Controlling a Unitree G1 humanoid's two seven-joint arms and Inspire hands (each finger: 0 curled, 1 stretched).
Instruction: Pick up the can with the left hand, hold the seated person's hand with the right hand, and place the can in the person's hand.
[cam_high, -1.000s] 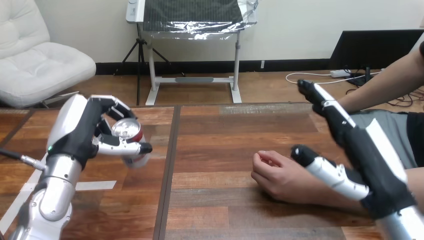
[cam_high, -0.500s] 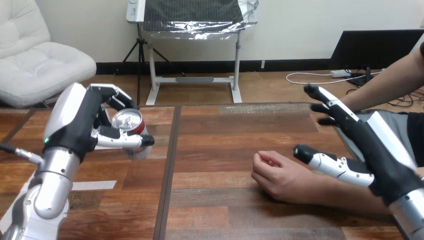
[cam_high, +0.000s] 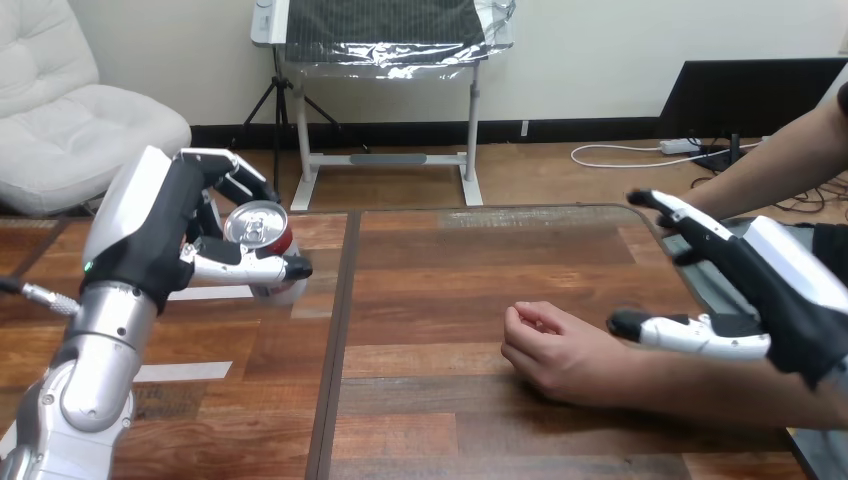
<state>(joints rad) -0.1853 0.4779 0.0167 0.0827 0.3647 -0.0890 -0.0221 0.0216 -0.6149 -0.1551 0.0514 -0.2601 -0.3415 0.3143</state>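
I see the can (cam_high: 262, 232) gripped in my left hand (cam_high: 150, 235). It has a silver top with the pull tab facing the camera, a red side just below the rim, and a paler band lower down. It sits tilted, with its top leaning toward me, and looks to be held up off the table (cam_high: 450, 270). The thumb crosses the can's front and the fingers curl round its far side, so that hand is closed on it.

Well off to the right of that hand, the person's hand (cam_high: 560, 355) rests on the table, loosely curled with the fingers tucked in. My right hand (cam_high: 775, 295) is just beyond it, on the far right. It is spread wide, with straight fingers reaching forward and the thumb stretched out sideways over the person's forearm (cam_high: 700, 385). Nothing of that hand is wrapped round the arm, and I can't tell whether the thumb touches it.
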